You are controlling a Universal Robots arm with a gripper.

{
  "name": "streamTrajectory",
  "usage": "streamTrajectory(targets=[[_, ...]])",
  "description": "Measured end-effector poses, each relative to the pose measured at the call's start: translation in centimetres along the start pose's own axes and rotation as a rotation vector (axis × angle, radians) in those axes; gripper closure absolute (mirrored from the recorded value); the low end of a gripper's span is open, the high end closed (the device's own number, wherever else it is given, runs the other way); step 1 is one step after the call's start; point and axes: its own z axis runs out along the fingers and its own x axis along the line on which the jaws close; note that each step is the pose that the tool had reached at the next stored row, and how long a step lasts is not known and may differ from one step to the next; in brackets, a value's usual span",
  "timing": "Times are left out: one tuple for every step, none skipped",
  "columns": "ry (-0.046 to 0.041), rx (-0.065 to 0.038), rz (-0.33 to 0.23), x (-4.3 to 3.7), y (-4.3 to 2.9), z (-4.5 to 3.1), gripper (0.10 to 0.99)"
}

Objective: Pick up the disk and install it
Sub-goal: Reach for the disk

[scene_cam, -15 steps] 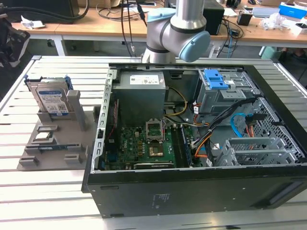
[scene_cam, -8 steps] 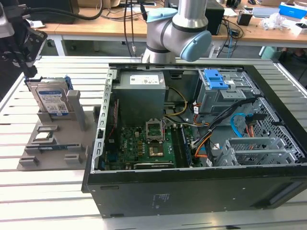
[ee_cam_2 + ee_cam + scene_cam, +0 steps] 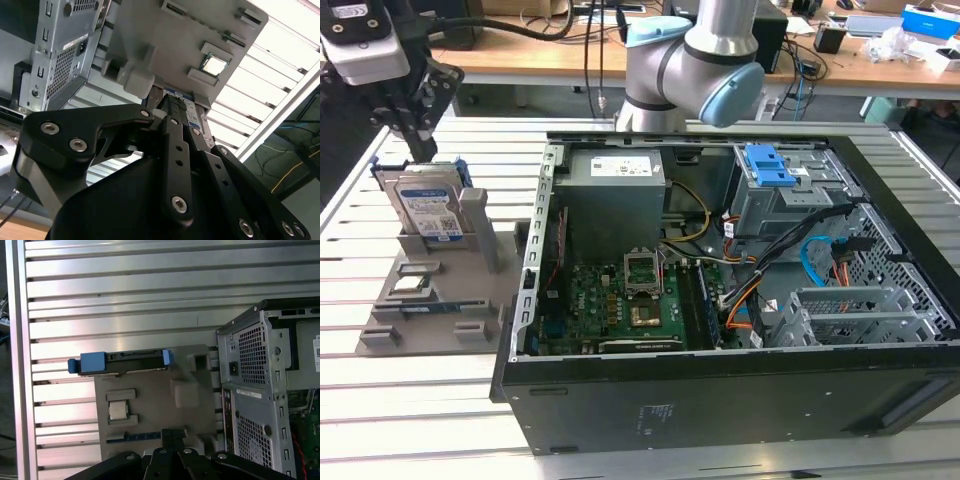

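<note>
The disk (image 3: 425, 205) stands on edge in a slot of a grey holder (image 3: 440, 305) at the exterior view's left. It is silver with a white-and-blue label and a blue carrier bracket. My gripper (image 3: 420, 150) hangs just above its top edge, not touching it, with the black fingers drawn together and nothing between them. In the first wrist view the disk (image 3: 122, 362) shows edge-on with its blue bracket, apart from the joined fingertips of my gripper (image 3: 173, 432). Its label (image 3: 181, 105) peeks out beyond my gripper (image 3: 182, 122) in the second wrist view.
An open computer case (image 3: 720, 390) lies right of the holder, with a blue-latched drive cage (image 3: 768, 165) at its far right. A small chip (image 3: 408, 285) rests on the holder. The arm's base (image 3: 690, 60) stands behind the case on the slatted metal table (image 3: 410, 400).
</note>
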Motion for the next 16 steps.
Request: streamTrajectory(targets=[[0.0001,0.0,0.0,-0.47,0.03,0.01,0.98],[0.0001,0.0,0.0,-0.91,0.06,0.02,0.98],[0.0003,0.0,0.0,-1.52,0.11,0.03,0.98],[0.0003,0.0,0.0,-1.76,0.13,0.04,0.98],[0.0002,0.0,0.0,-1.8,0.13,0.05,0.98],[0.0002,0.0,0.0,-1.8,0.13,0.04,0.98],[0.0002,0.0,0.0,-1.8,0.13,0.04,0.98],[0.0,0.0,0.0,-1.59,0.19,0.05,0.98],[0.0003,0.0,0.0,-0.92,0.36,0.05,0.98],[0.0002,0.0,0.0,-0.54,0.49,0.06,0.98],[0.0002,0.0,0.0,-0.18,0.63,0.08,0.98],[0.0001,0.0,0.0,0.27,0.81,0.09,0.98],[0.0001,0.001,0.0,0.65,0.95,0.11,0.98],[0.0002,0.001,0.0,1.13,1.12,0.12,0.98],[0.0002,0.001,0.0,1.53,1.24,0.14,0.98],[0.0001,0.001,0.0,2.25,1.42,0.16,0.98]])
